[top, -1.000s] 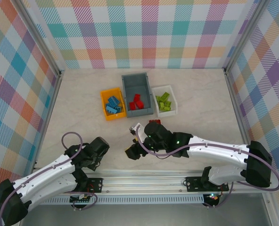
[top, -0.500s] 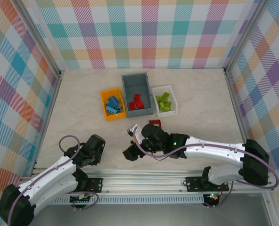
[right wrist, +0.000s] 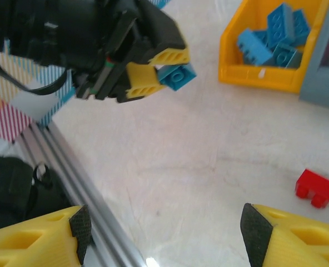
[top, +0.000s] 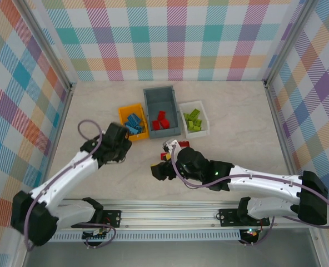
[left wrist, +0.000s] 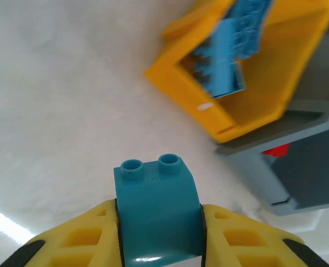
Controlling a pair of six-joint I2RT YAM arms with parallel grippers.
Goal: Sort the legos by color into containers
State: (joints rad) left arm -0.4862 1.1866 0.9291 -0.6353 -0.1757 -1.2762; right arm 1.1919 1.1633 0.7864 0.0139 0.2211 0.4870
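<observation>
My left gripper (top: 122, 133) is shut on a blue brick (left wrist: 156, 206), studs forward, just short of the near left corner of the orange-yellow bin (top: 123, 120). That bin (left wrist: 182, 95) holds several blue bricks (left wrist: 232, 54). The right wrist view shows the same gripper (right wrist: 163, 72) and its brick (right wrist: 177, 75) above the table. My right gripper (right wrist: 164, 222) is open over bare table, nothing between its fingers (right wrist: 42, 236). A red brick (right wrist: 317, 187) lies loose on the table, right of it. Red bricks sit in the grey-blue bin (top: 161, 89), lime green ones in the white bin (top: 205, 118).
The three bins stand side by side at the table's middle back. The grey bin's wall (left wrist: 312, 161) is right beside the orange one. The metal rail (right wrist: 92, 200) at the near edge runs clear of my right gripper. Plaid walls close in the table.
My left arm has swung from the near edge up toward the orange-yellow bin. My right gripper has shifted slightly away from the rail.
</observation>
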